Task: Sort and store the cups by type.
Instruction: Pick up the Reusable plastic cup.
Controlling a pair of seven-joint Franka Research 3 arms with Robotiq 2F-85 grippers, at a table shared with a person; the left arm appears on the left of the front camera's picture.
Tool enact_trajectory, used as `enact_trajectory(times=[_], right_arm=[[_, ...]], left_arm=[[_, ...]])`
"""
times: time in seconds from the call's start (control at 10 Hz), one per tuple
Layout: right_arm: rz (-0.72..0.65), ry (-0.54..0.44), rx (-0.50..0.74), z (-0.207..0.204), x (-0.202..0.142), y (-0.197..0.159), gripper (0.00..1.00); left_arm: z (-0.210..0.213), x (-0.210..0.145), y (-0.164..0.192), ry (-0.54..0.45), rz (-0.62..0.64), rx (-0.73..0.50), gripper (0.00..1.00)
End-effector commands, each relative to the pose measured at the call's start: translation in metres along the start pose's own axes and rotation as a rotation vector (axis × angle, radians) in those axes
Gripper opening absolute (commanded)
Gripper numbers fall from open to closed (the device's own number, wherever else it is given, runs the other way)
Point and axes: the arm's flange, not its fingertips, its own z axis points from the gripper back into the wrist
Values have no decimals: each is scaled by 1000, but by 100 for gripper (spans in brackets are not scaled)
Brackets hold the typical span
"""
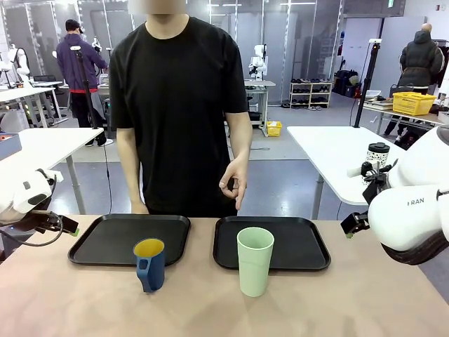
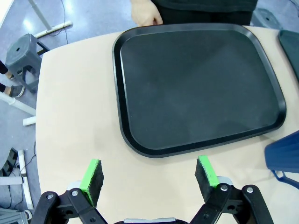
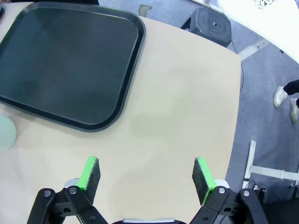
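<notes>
Edges of the wrist views cut off both cups, so little of them shows there. From the front, the blue cup [image 1: 149, 263] stands on the desk [image 1: 70, 302] just before the left tray [image 1: 105, 242]. The green cup [image 1: 255, 261] stands just before the right tray [image 1: 305, 246]. The left tool [image 2: 149, 175] and right tool [image 3: 147, 175] hang over the desk, spread wide, holding nothing. The person's hand [image 1: 235, 184] hangs down, fingers curled.
</notes>
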Motion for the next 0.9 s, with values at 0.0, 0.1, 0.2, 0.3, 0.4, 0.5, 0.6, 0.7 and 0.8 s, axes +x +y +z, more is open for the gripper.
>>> enact_trajectory(times=[0.0, 0.1, 0.2, 0.3, 0.4, 0.5, 0.6, 0.7, 0.8], right_arm=[[0, 0, 0, 0, 0, 0, 100], [89, -44, 9, 8, 2, -3, 100], [234, -65, -2, 17, 6, -3, 100], [395, -59, -2, 25, 10, 2, 100], [560, -50, 33, 32, 14, 8, 100], [706, -2, 58, 35, 16, 14, 100], [819, 25, 52, 35, 20, 17, 100], [925, 38, 18, 36, 24, 18, 100], [1025, 40, 15, 36, 27, 19, 100]], left_arm=[[0, 0, -1, 1, -3, -1, 100], [0, 0, -1, 1, -3, -1, 100], [0, 0, -1, 1, -3, -1, 100], [0, 0, -1, 1, -3, -1, 100], [0, 0, -1, 1, -3, -1, 100], [0, 0, -1, 1, -3, -1, 100], [0, 0, -1, 1, -3, -1, 100], [0, 0, -1, 1, -3, -1, 100], [0, 0, -1, 1, -3, -1, 100]])
